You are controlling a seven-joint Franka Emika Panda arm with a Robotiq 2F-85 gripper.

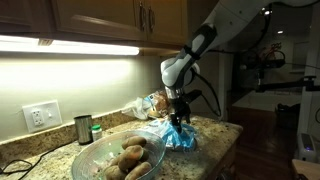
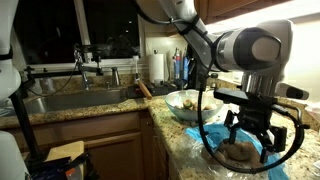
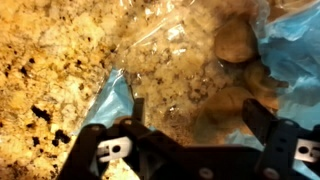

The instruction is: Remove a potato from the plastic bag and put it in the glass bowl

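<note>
Gripper (image 1: pixel 180 117): hangs straight down over the bag, jaws spread as wide as they go, nothing between them.
Fingers (image 3: pixel 113 148): in the wrist view the two dark fingers stand at 7 and 5 o'clock of the frame, with the bag's clear plastic in the gap. I cannot tell whether the tips touch the plastic.
Bag (image 1: pixel 181 136): crinkly clear plastic with blue parts, lying on the counter (image 1: pixel 215 135) directly under the gripper. In the wrist view, blue film shows at 9 and 2 o'clock.
Potato (image 3: pixel 236 42): brown lump inside the bag, at 1 o'clock of the gripper in the wrist view, seen through the plastic. A second lump below it is too blurred to make out.
Bowl (image 1: pixel 92 157): wide clear glass, on the counter at 8 o'clock of the bag in an exterior view, just beside it. From the opposite side (image 2: pixel 170 100) it sits at 10 o'clock of the bag.
Potatoes (image 1: pixel 130 160): several lie in the bowl.
Cup (image 1: pixel 83 128): small dark metal, upright, at 11 o'clock of the bowl near the wall.
Sink (image 2: pixel 60 102): in the counter run at 9 o'clock of the bowl, well apart.
</note>
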